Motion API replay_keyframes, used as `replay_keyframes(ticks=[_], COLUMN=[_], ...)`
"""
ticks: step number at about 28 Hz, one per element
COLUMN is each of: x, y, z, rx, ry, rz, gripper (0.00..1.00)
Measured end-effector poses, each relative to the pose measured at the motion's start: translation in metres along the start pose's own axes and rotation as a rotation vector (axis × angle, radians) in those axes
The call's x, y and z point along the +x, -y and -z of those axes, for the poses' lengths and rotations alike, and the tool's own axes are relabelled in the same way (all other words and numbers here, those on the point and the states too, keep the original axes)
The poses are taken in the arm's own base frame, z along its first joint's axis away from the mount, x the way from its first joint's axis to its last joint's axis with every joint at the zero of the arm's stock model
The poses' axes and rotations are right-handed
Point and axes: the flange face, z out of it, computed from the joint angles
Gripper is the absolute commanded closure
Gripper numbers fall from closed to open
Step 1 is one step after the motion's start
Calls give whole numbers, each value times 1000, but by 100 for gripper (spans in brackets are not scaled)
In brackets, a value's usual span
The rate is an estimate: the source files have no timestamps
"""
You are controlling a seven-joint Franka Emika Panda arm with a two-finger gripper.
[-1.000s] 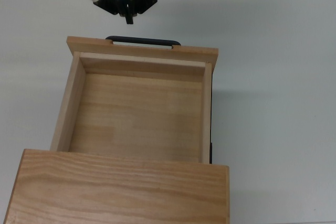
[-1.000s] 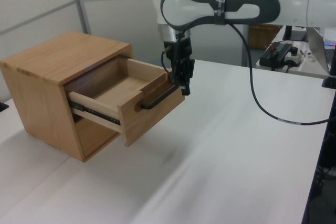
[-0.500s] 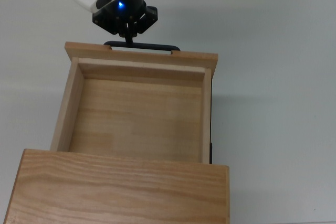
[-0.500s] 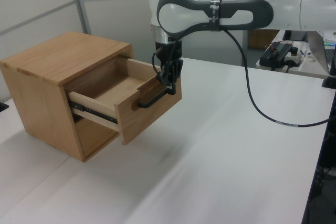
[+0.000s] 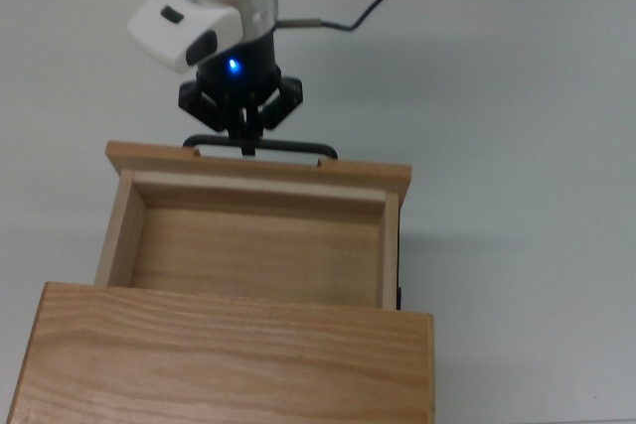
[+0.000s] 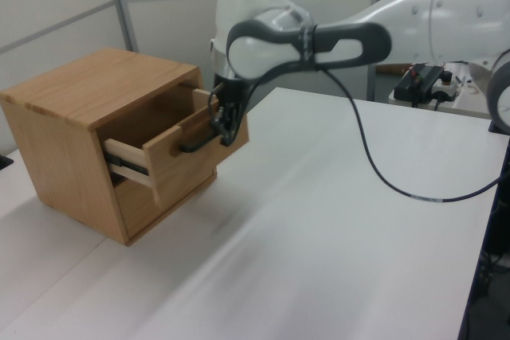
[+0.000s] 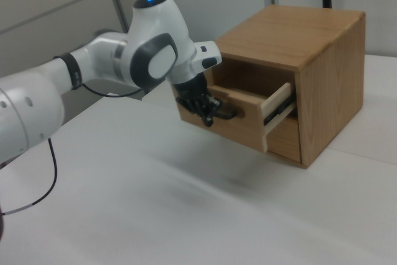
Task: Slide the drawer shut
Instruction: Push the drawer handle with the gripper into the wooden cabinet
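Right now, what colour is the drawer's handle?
Black; the handle shows best in the top view.

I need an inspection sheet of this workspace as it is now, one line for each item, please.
Surface: white table, bare around the cabinet.
Job's things: drawer partly open, empty inside; black handle on its front panel; cabinet stands on the table.
Clutter: nothing seen on the table.
Grippers: tool at the handle, against the drawer front; blue light lit on it.
Cables: black cable hangs from the arm toward the table.
Surroundings: grey wall panels; equipment at the left view's right edge, too unclear to name.
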Motion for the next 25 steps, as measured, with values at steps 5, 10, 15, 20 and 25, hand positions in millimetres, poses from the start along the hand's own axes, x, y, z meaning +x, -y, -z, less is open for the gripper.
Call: replay_keyframes(ticks=[5, 10, 15, 20, 25], x=[17, 29, 41, 49, 53], y=[4, 3, 2, 0, -1], z=[-15, -23, -36, -49, -61], rx=[-3, -7, -11, -16, -18], ry=[-120, -233, -355, -463, -540], rz=[7, 7, 5, 3, 1], gripper=[100, 100, 100, 100, 100])
